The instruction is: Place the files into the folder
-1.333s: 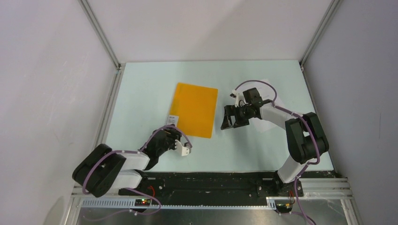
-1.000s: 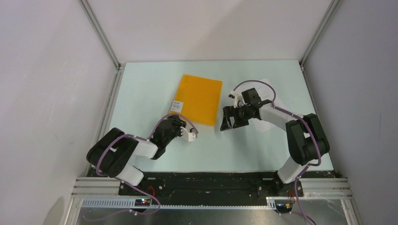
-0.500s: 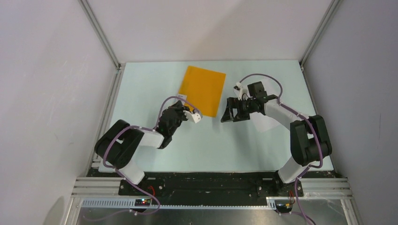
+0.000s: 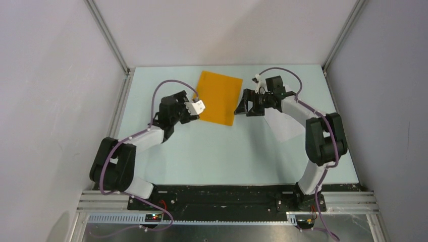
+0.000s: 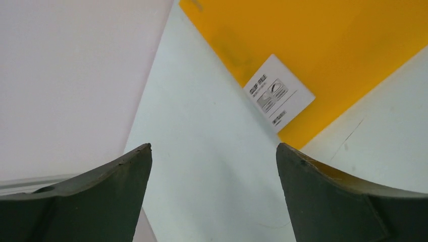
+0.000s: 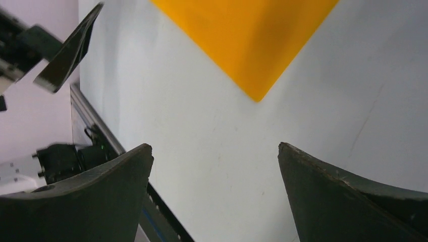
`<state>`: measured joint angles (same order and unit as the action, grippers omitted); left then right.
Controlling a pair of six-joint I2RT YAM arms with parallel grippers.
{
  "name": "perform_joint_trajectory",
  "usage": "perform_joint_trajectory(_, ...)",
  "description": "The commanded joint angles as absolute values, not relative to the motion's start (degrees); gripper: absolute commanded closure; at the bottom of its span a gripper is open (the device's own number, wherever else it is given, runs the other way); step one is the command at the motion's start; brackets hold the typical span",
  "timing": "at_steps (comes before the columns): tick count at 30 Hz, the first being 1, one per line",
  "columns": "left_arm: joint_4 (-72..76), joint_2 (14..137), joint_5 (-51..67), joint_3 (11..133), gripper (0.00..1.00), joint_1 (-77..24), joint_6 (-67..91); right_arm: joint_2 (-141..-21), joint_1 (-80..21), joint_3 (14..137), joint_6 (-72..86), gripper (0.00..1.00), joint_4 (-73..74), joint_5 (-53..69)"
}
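Symmetrically outstretched, left pincer (image 5: pixel 212 151) and right pincer (image 6: pixel 214 151), both gaping, flank the folder (image 4: pixel 218 98).

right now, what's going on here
An orange folder lies flat near the far side of the table, with a gripper on either side of it. The left gripper is by its left edge and the right gripper by its right edge, both open and holding nothing. The files, seen as a white sheet, lie on the table to the right, partly under the right arm, not yet in the folder.
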<state>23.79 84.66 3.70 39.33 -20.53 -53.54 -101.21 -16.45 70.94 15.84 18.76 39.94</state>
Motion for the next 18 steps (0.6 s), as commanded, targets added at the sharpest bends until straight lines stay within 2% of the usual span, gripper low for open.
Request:
perform_joint_trajectory(1, 8.43, 84.88, 13.71, 43.30, 0.06, -16.45, -61.23, -107.72, -15.16, 77.50, 20.42, 0.01, 13.25, 40.23)
perform_joint_trajectory(7, 8.34, 88.79, 20.48, 44.20, 0.13, -13.49, -71.43, -116.54, -16.26, 84.10, 25.96, 0.02, 8.25, 42.82)
perform_joint_trajectory(18, 11.73, 94.12, 26.66, 47.14, 0.18, -10.65, -79.37, -128.49, -17.45, 94.18, 33.19, 0.02, 3.74, 44.72)
